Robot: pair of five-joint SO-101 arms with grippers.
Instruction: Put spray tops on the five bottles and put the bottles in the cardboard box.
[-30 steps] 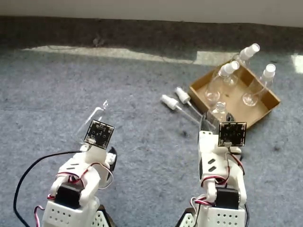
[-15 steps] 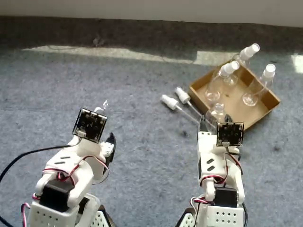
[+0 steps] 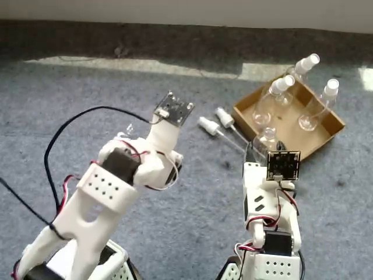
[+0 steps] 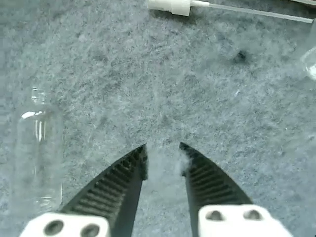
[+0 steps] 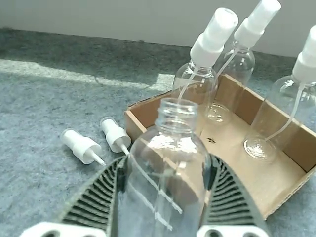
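Grey carpet (image 3: 87, 99) | left end effector (image 4: 163, 146) apart, lying bottle (image 4: 37, 148) beside | right end effector (image 5: 167, 165) clamped on uncapped bottle (image 5: 168, 138)

From my station, the bench (image 3: 87, 93) is covered in grey carpet with a strip of sunlight along its far side. A cardboard box (image 3: 329, 137) sits flat on it at the far right. Two white spray tops (image 3: 208, 124) (image 3: 224, 116) lie loose side by side just beside the box, their thin tubes trailing over the pile. A clear uncapped bottle (image 4: 37, 148) lies on its side well to their left. A small dark speck (image 4: 240, 57) lies near the tops.
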